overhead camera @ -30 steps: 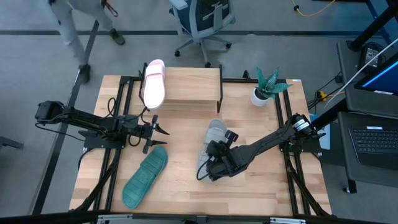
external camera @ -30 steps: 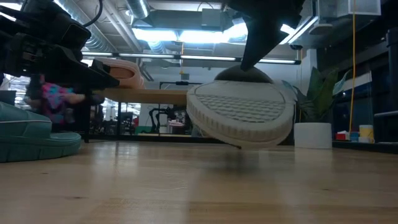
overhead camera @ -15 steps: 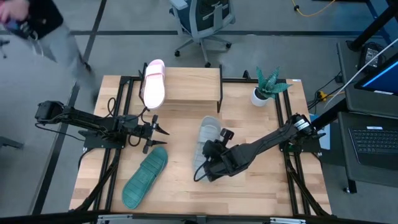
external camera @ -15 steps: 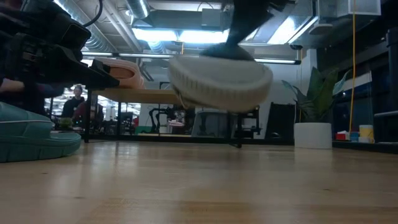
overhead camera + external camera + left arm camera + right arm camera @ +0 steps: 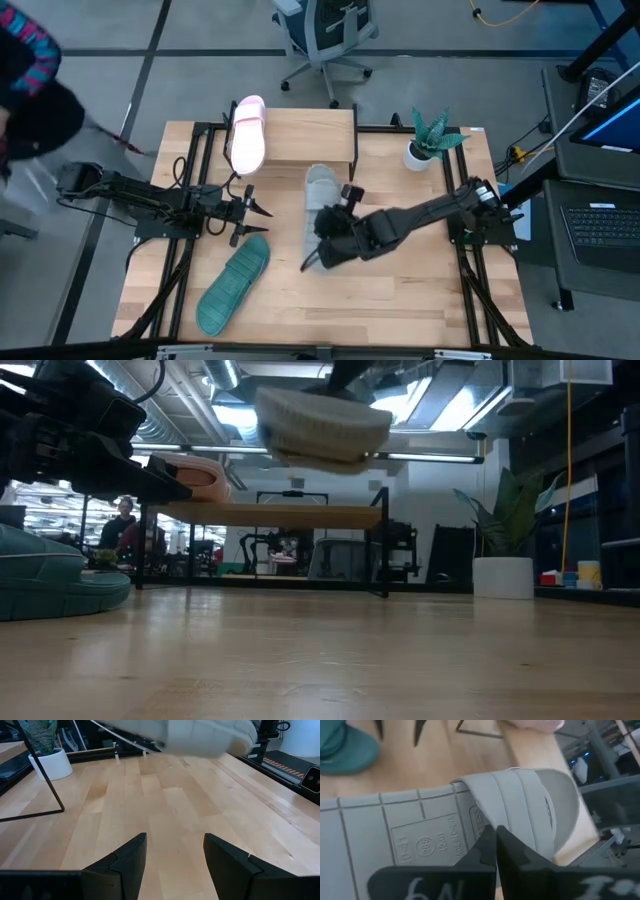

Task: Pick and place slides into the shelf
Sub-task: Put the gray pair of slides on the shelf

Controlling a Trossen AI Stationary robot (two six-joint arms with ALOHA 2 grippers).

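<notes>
The grey slide [image 5: 320, 192] hangs in the air above the table's middle, shut in my right gripper [image 5: 326, 240], just in front of the shelf [image 5: 310, 135]. In the low view the grey slide [image 5: 322, 422] is higher than the shelf plank [image 5: 280, 515]. The pink slide [image 5: 247, 135] lies sole down on the shelf's left end. The teal slide [image 5: 235, 283] lies on the table near its near-left side. My left gripper [image 5: 255, 208] is open at the table's left, between the pink and teal slides, touching nothing. My right gripper pinches the grey slide between its two fingers at the side edge of the footbed [image 5: 470, 837], just behind the strap [image 5: 530, 810]. The fingers [image 5: 512, 857] cover the contact itself. They come from the table's right, across the slide. It is lifted clear, about level, sole down.
A potted plant [image 5: 430, 140] stands at the table's far right, beside the shelf. The middle and right parts of the shelf plank are bare. Black frame rails run along the table's left and right edges. A person [image 5: 30, 90] moves past beyond the table's left.
My right gripper has carried the grey slide up and toward the table's far-left, toward the shelf: the slide has risen from just above the table to above the shelf plank. A person has walked along beyond the table's left side.
</notes>
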